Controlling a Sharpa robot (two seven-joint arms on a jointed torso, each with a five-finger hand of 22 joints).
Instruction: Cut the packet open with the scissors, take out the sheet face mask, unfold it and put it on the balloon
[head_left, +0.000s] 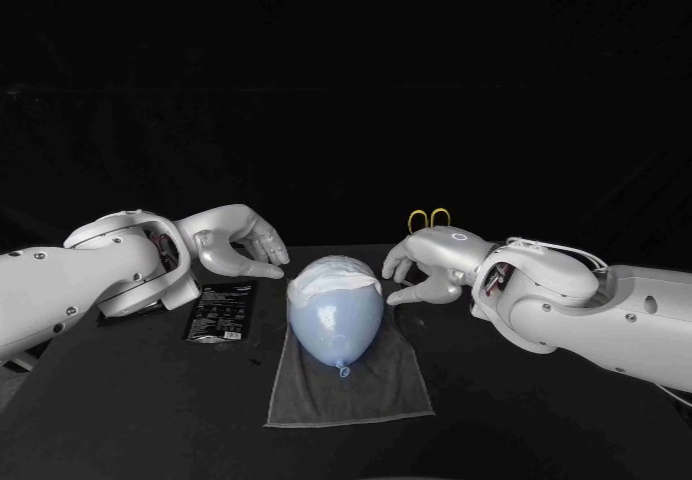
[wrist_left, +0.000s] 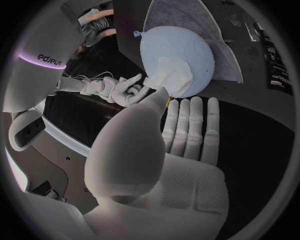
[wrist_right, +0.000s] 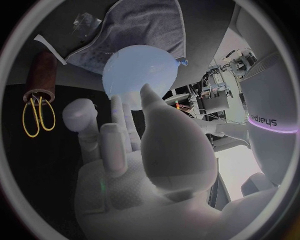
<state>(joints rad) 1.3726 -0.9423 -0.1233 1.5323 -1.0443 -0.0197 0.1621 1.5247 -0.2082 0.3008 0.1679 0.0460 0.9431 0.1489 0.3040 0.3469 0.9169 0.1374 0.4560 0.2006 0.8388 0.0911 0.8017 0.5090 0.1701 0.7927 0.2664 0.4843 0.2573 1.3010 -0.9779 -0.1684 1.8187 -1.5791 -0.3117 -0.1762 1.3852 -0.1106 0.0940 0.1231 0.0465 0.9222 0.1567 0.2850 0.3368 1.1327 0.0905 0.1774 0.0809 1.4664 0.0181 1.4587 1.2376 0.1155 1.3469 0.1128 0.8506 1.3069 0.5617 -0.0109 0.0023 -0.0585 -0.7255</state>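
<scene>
Here, the sheet face mask (head_left: 335, 272) lies draped over the far, rounded end of the balloon (head_left: 335, 318), so I judge the placing step largely done. The balloon rests with its knot towards the robot on a grey towel (head_left: 361, 395), presumably so that it cannot roll on the black table (head_left: 130, 420). My left hand (head_left: 245, 245) hovers just beside the mask, fingers extended and thumb held away from them, holding nothing. My right hand (head_left: 426, 268) flanks the other side, fingers loosely bent and likewise empty; I cannot tell whether a fingertip touches the mask. This bracketing pose would suit smoothing the sheet. The black packet (head_left: 221, 312) lies flat beside the towel. The yellow-handled scissors (head_left: 427, 217) stand in a brown holder (wrist_right: 42, 75) behind the right hand, out of the way.
</scene>
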